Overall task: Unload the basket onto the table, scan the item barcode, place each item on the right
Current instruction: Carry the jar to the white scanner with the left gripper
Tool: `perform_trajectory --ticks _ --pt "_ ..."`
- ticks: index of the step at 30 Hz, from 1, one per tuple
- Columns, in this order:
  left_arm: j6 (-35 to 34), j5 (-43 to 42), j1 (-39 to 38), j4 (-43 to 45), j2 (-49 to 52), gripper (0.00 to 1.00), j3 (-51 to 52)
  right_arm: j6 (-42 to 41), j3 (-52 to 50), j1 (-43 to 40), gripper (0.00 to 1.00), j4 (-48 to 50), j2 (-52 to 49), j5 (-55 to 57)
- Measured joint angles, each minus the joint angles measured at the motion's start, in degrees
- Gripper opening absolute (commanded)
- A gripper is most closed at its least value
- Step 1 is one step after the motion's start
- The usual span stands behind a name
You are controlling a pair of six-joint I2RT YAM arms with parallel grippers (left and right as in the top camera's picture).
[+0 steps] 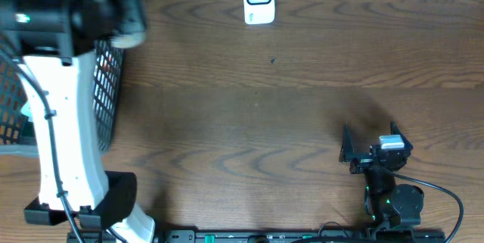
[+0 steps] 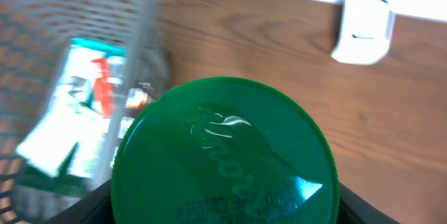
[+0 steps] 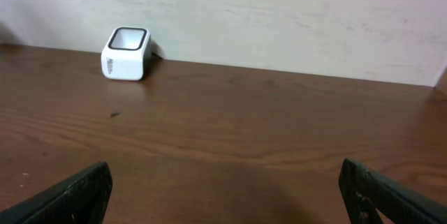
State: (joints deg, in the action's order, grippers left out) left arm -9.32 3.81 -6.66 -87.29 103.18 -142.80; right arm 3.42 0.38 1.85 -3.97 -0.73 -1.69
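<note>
Left gripper point(image 2: 225, 217): mine, part-way open, jaws pressed against the sides of the green-lidded container point(image 2: 223, 154). The container fills the left wrist view and hangs just beside the wire basket point(image 2: 42, 56), which has a packet point(image 2: 84, 112) inside.

Judgement: rigid, smooth plastic, likely slippery. Its body is hidden under the lid, so weight is undetermined. The best hold is on the side wall below the lid, with the label left uncovered. No barcode is visible.

The scanner point(image 2: 363, 28) sits at the far table edge, well apart. Right gripper point(image 3: 223, 203): fully spread, empty.
</note>
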Motion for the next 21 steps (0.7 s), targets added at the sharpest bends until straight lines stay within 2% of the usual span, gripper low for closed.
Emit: perform_trajectory --ticks 9,21 --pt "-3.9 0.0 -16.4 -2.8 3.5 0.59 4.6 0.0 0.0 0.0 0.99 0.0 0.0 0.0" --pt "-4.4 -8.3 -29.7 -0.1 25.1 0.59 8.9 0.0 0.0 0.0 0.99 0.0 0.0 0.0"
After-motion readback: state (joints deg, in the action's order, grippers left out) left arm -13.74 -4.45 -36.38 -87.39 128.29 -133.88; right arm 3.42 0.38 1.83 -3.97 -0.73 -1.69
